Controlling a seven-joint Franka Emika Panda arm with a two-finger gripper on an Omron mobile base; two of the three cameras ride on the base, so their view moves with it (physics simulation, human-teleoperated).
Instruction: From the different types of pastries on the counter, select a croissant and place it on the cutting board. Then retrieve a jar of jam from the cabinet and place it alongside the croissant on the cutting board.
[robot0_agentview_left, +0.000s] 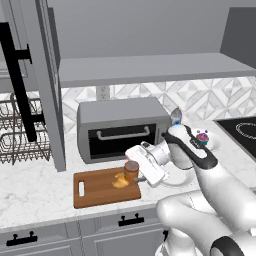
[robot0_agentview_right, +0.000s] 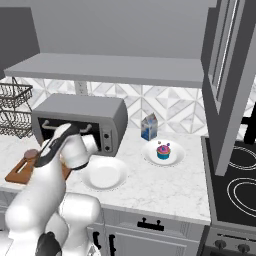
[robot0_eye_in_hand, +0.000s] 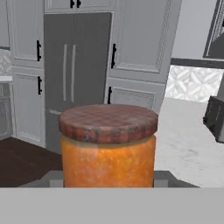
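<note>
Pincer (robot0_agentview_left: 136, 176) is gripping your jam jar (robot0_agentview_left: 131, 171) upright, hovering low over the cutting board (robot0_agentview_left: 95, 192) just right of the croissant (robot0_agentview_left: 120, 180), so you're lining them up side by side

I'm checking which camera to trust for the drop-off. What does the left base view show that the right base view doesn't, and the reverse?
Left base view alone: the croissant lying on the cutting board, with the hand shut on the jam jar right beside it, over the board.
Right base view alone: a clearer look at the carton and the bare white plate.
Both: the board, the jar, the toaster oven, the cupcake and the marble counter.
</note>
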